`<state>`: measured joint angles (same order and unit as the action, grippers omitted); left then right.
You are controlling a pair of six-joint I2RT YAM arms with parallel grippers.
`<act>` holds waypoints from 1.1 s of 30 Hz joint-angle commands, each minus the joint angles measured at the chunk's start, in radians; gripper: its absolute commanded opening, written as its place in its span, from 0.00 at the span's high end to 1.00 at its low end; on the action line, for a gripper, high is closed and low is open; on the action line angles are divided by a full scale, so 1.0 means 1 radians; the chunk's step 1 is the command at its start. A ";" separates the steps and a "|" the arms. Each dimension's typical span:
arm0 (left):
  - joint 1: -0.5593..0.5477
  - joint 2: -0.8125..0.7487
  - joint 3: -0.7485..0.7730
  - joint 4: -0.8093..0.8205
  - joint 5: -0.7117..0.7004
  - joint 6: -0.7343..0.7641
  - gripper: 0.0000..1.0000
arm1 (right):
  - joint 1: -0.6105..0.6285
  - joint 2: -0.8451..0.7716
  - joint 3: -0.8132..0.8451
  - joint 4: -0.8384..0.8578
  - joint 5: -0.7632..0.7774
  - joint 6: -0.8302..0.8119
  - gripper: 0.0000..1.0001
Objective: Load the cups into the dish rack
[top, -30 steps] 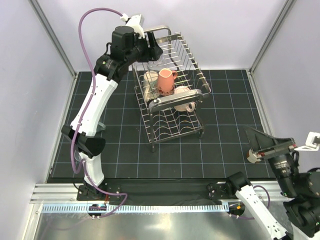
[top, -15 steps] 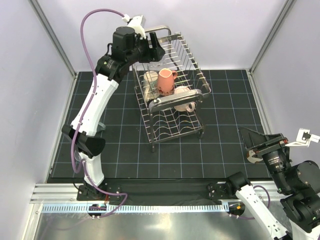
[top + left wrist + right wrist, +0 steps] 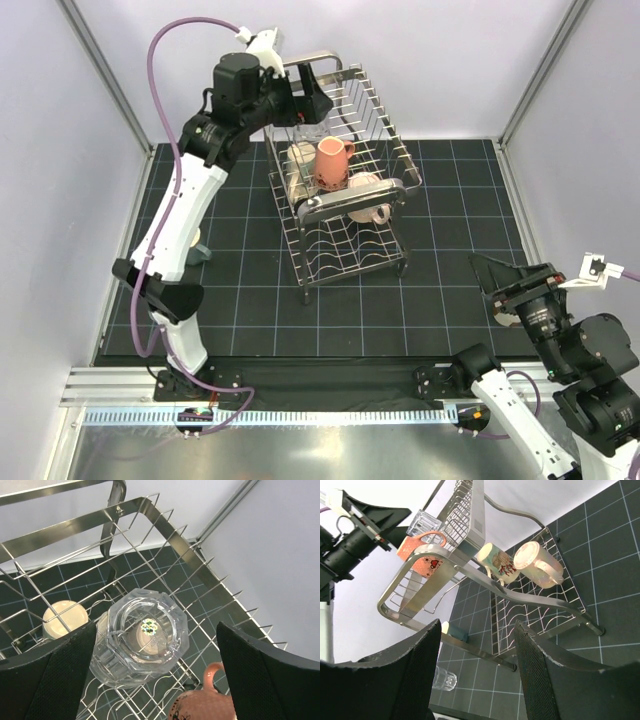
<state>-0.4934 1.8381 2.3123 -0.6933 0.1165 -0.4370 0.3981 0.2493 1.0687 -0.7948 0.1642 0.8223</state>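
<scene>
The steel dish rack point(image 3: 352, 193) stands mid-table. Its upper tier holds a salmon pink mug point(image 3: 332, 161); two cream mugs point(image 3: 368, 186) lie on the lower tier. My left gripper point(image 3: 310, 103) is open over the far end of the upper tier. In the left wrist view a clear glass tumbler point(image 3: 142, 640) rests upside down on the wires between the spread fingers point(image 3: 60, 680), close to the left one. The salmon mug point(image 3: 205, 702) is just beside it. My right gripper point(image 3: 497, 290) is open and empty, off to the rack's right.
A teal-grey mug point(image 3: 454, 630) lies on the black mat to the left of the rack; it also shows in the top view point(image 3: 196, 246). Another clear tumbler point(image 3: 444, 678) stands on the mat near the front left. Grey walls enclose the mat.
My left arm's elbow has swung left while its gripper stays over the rack's far end. My right wrist has shifted left and lower.
</scene>
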 commanded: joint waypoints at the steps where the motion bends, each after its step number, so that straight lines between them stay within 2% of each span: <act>1: -0.001 -0.068 0.007 0.012 0.017 -0.019 0.00 | -0.001 0.031 -0.004 0.014 0.006 -0.018 0.39; 4: -0.001 -0.102 0.015 0.006 -0.017 -0.045 0.00 | -0.001 0.059 0.002 -0.024 0.055 -0.031 0.39; 6: -0.001 -0.125 0.009 0.005 -0.043 -0.060 0.00 | -0.001 0.103 0.030 -0.124 0.115 -0.026 0.39; 10: -0.001 -0.201 -0.014 -0.011 -0.159 -0.083 0.00 | -0.001 0.273 0.094 -0.340 0.309 -0.008 0.40; 11: -0.001 -0.241 -0.040 -0.008 -0.200 -0.094 0.00 | 0.001 0.345 0.109 -0.412 0.389 0.017 0.40; 14: -0.004 -0.318 -0.089 0.001 -0.258 -0.101 0.00 | -0.001 0.428 0.106 -0.516 0.536 0.098 0.40; 17: -0.005 -0.373 -0.131 -0.009 -0.247 -0.088 0.00 | -0.004 0.510 0.074 -0.552 0.610 0.190 0.40; 19: -0.007 -0.407 -0.183 -0.012 -0.230 -0.088 0.00 | -0.022 0.553 0.048 -0.526 0.614 0.181 0.40; 22: -0.008 -0.483 -0.272 -0.011 -0.224 -0.091 0.00 | -0.142 0.594 -0.018 -0.434 0.526 0.109 0.41; 25: -0.008 -0.588 -0.368 -0.006 -0.227 -0.088 0.00 | -0.345 0.605 -0.070 -0.301 0.395 0.022 0.42; 26: -0.008 -0.588 -0.387 -0.005 -0.227 -0.094 0.00 | -0.385 0.608 -0.085 -0.273 0.394 -0.003 0.42; 33: -0.008 -0.709 -0.524 0.000 -0.164 -0.138 0.00 | -0.796 0.700 -0.171 -0.167 0.209 -0.120 0.44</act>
<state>-0.4973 1.1694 1.8141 -0.7166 -0.0803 -0.5491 -0.2684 0.9260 0.9241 -1.0500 0.4744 0.7818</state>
